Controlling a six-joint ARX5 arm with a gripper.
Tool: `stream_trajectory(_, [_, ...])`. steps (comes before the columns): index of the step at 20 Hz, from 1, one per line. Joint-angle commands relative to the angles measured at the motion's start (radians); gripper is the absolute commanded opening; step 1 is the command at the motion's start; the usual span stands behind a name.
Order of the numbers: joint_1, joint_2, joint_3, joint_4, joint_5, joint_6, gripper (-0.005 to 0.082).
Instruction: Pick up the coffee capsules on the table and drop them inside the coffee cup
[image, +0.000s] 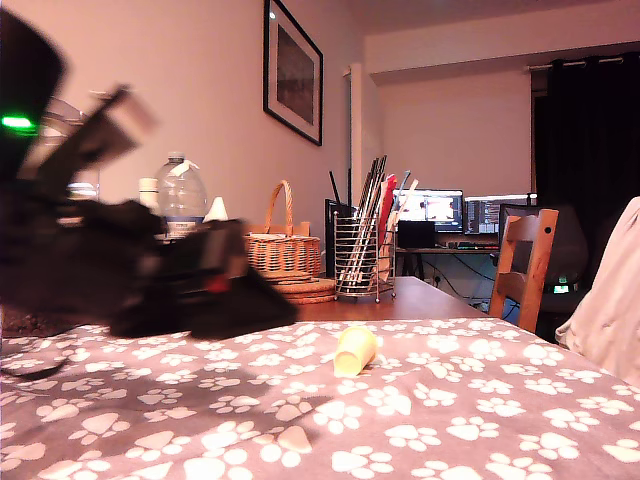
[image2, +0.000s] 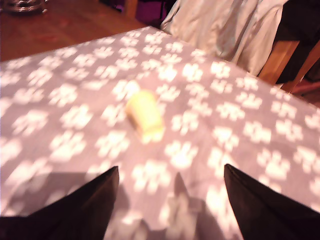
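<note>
Coffee cup (image: 355, 350) lying on side on paw-print tablecloth (image: 480, 420), centre of exterior view, slightly below middle; in wrist view cup (image2: 144, 120) blurred, centre frame. Gripper (image2: 170, 192) spread wide, empty, above cloth near cup, not touching. Blurred arm (image: 120, 260) fills exterior view's left. Wire utensil holder (image: 360, 255), wicker basket (image: 283, 245) behind.

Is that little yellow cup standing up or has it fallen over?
Fallen over. The coffee cup lies on its side on the paw-print cloth, seen likewise in the wrist view.
</note>
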Motion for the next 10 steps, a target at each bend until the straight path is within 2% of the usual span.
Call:
stream_trajectory(1, [-0.008, 0.034, 0.029, 0.013, 0.000, -0.003, 0.0604])
stream_trajectory(10, [-0.008, 0.164, 0.164, -0.004, -0.009, -0.003, 0.0604])
